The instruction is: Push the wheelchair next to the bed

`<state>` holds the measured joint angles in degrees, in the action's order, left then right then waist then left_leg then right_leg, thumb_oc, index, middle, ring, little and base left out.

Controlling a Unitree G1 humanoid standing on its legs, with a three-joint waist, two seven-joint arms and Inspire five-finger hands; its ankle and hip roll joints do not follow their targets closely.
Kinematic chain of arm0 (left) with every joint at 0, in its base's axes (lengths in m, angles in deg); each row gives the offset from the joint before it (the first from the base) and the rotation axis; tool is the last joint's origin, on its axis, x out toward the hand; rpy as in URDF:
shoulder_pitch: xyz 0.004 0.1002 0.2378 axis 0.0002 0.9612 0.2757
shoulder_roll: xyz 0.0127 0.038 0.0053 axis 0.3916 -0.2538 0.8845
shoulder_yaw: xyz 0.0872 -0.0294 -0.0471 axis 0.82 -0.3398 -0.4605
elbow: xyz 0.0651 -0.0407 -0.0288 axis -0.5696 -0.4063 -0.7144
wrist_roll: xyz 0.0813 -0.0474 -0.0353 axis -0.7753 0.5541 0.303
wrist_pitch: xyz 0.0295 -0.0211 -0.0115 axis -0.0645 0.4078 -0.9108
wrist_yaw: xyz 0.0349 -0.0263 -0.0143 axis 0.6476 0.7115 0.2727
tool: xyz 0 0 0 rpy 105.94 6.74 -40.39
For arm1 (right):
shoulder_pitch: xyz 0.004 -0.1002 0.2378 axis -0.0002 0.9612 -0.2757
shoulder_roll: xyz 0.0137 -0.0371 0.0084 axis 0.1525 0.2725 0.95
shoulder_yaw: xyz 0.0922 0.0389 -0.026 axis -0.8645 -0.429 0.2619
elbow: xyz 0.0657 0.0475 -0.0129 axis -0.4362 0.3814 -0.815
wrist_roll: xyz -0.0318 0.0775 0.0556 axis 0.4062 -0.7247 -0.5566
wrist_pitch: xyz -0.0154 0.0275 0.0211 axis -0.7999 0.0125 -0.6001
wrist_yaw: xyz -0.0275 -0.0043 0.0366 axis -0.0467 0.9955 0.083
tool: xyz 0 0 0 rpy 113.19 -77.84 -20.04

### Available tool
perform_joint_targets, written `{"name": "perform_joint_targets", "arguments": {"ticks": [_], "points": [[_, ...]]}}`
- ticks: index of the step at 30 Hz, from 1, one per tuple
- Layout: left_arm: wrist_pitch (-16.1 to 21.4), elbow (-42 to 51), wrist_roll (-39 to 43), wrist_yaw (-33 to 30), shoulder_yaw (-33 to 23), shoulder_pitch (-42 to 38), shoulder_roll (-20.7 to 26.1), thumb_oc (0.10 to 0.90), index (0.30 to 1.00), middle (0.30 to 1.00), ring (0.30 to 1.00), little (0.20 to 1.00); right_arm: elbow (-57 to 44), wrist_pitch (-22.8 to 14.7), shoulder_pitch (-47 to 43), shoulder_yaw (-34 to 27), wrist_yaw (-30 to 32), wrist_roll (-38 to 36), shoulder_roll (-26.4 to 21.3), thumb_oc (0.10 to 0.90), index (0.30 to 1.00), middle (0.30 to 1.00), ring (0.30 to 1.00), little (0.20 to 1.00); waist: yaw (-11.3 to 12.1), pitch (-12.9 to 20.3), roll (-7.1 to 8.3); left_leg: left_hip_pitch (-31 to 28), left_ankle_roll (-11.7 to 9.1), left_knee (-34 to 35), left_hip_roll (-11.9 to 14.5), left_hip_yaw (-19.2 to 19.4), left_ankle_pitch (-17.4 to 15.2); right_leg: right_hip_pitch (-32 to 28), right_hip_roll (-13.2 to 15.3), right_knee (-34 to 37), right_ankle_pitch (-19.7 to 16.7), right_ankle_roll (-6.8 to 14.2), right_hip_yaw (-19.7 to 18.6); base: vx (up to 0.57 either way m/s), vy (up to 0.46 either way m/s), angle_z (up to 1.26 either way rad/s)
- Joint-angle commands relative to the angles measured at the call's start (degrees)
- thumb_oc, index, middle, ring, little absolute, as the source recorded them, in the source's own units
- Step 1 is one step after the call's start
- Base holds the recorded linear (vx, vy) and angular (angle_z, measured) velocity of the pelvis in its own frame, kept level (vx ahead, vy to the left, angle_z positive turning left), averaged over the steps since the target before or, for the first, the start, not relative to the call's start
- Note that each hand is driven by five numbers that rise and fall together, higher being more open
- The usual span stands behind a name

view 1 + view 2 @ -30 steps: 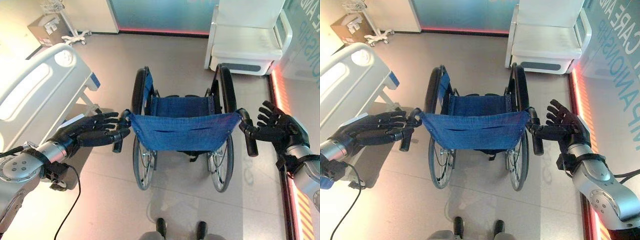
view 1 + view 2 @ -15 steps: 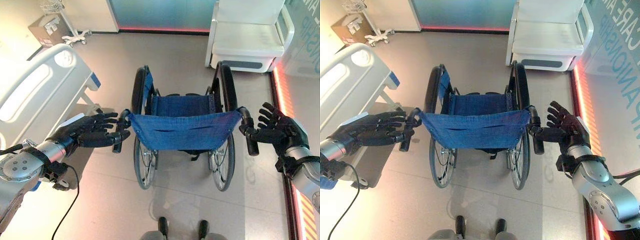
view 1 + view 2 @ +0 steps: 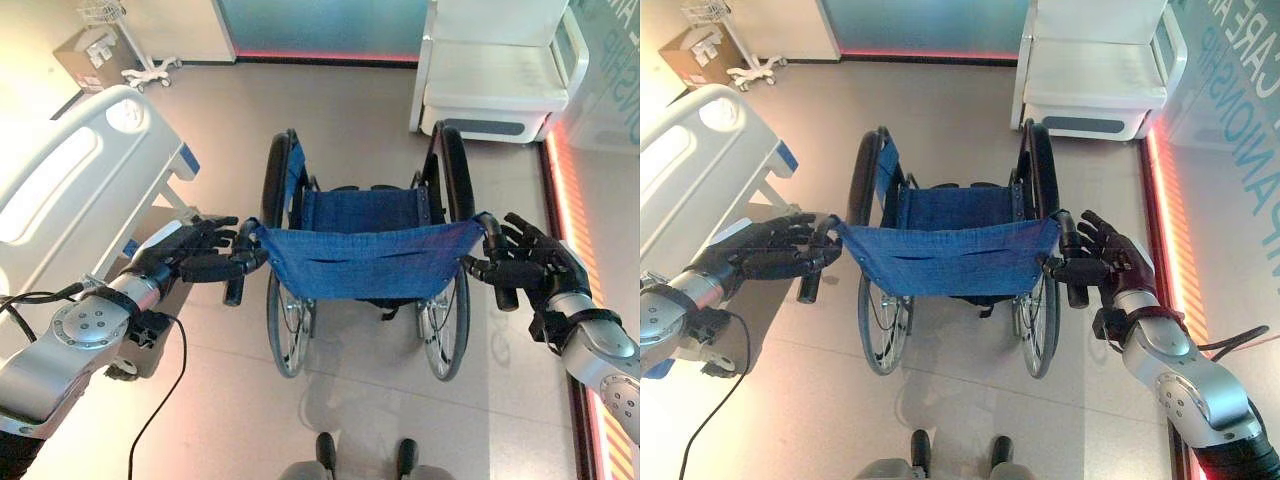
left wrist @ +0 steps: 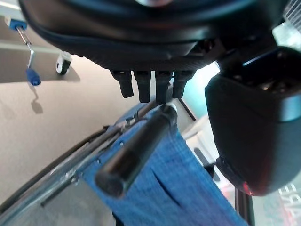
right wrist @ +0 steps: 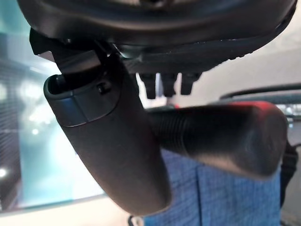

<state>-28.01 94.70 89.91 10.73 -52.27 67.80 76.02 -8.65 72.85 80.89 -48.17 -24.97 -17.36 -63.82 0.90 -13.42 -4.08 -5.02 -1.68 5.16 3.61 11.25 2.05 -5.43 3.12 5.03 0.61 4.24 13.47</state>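
The folding wheelchair with blue cloth back [image 3: 366, 262] stands on the floor just right of the white hospital bed [image 3: 70, 190], facing away. Its black push handles point back at the robot — left hand [image 3: 190, 258] and right hand [image 3: 530, 272] lie at them, fingers relaxed, not closed yet.

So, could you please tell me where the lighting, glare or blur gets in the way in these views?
Left eye view: strong light washes out the bed at the left, and a red glow runs along the floor at the right edge. Right eye view: the wheelchair casts a soft shadow on the floor toward the robot. Right wrist view: the right hand and the push handle are so close that they blur.
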Motion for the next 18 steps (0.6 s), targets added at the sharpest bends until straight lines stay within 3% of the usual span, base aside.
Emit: {"name": "perform_joint_targets", "arguments": {"ticks": [1,9,18], "points": [[4.3,-1.75,0.87,-4.66,-5.45,-7.38,0.65,0.8,0.9,0.9,0.9,0.9,-1.78,-4.41,-7.31,0.03,2.45,3.36,-0.98,0.8,0.9,0.9,0.9,0.9,-1.09,0.65,2.22,0.72,-1.04,-0.22,-0.76,1.49,-1.37,0.8,2.48,-0.06,-2.08,3.57,-0.06,0.0,0.0,0.0],[2.26,-0.49,0.41,-3.92,-2.2,-9.86,-1.95,0.8,0.9,0.9,0.9,0.9,-1.48,-3.64,-9.23,1.79,3.19,5.01,0.62,0.8,0.9,0.9,0.9,0.9,-1.34,-0.5,2.35,1.2,-1.03,-0.49,-0.69,1.39,-1.28,1.42,2.22,-0.39,-2.14,3.26,-0.55,0.0,-0.001,-0.01],[-0.33,-2.23,-1.53,-1.06,-0.63,-11.03,-0.39,0.8,0.9,0.9,0.9,0.9,1.88,0.21,-11.99,3.01,6.7,6.86,-1.17,0.8,0.9,0.9,0.9,0.9,-1.33,-1.86,2.48,1.78,-1.07,-1.01,-0.67,1.62,-0.93,2.06,2.28,-0.74,-2.48,3.07,-0.62,0.0,0.0,0.0]]}}
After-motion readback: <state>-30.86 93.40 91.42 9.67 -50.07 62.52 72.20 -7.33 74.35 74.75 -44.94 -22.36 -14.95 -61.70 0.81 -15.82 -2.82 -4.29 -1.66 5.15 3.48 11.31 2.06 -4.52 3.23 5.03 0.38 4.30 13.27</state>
